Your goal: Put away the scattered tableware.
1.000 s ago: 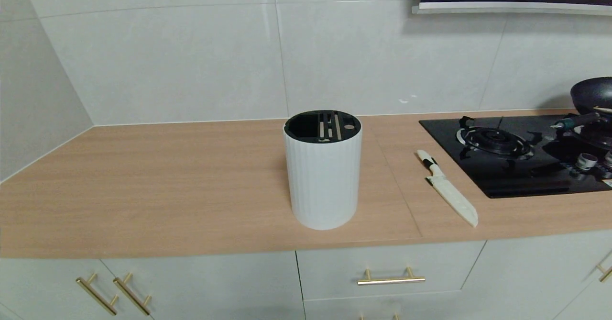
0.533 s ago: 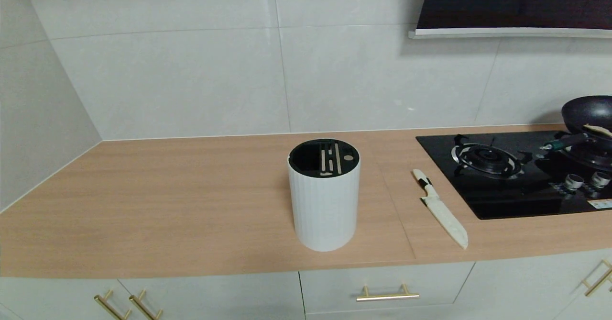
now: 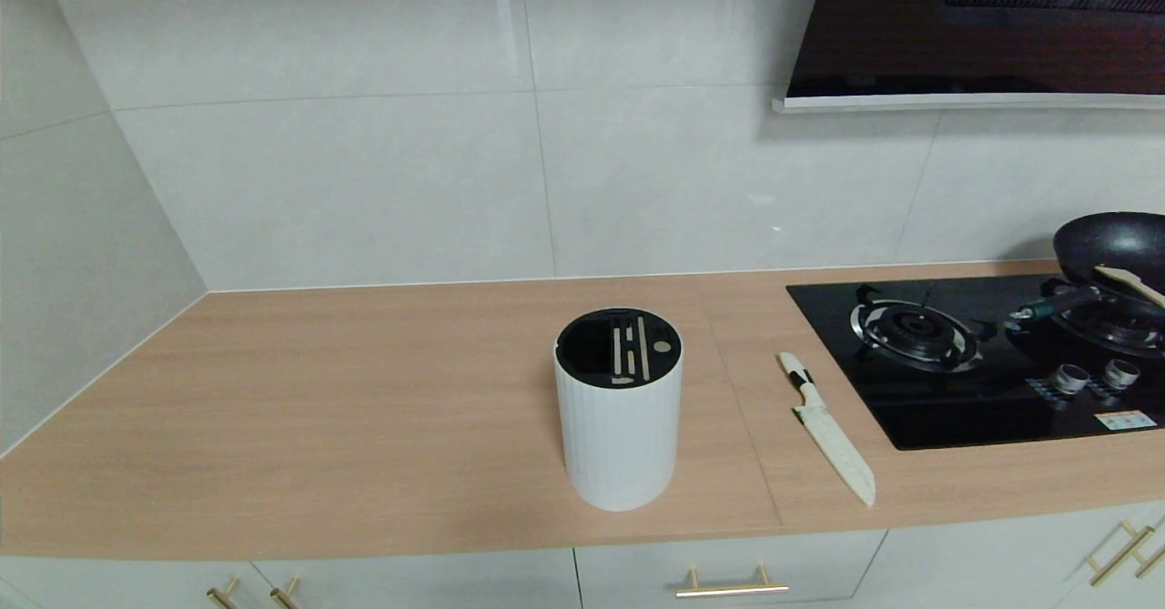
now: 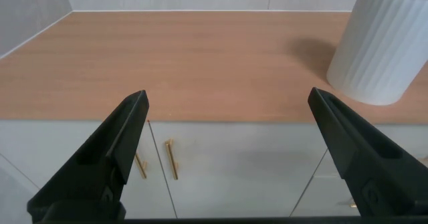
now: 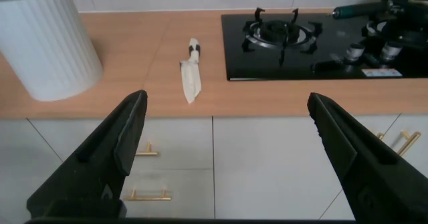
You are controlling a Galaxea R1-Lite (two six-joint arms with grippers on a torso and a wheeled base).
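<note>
Where the wooden counter (image 3: 364, 390) meets a tiled wall (image 3: 364, 181), a white holder (image 3: 619, 436) stands upright, with the knife (image 3: 826, 427) flat between it and the stove (image 3: 965, 363). Left wrist: the left gripper (image 4: 229, 100) is spread wide near the holder. Right wrist: the right gripper (image 5: 227, 102) is spread wide, facing the knife.

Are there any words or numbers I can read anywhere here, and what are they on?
No text here can be read.
The sticker on the front corner of the stove: has print, too small to read.
The marks beside the stove's knobs: too small to read.
The knife holder and the knife: no writing visible.
</note>
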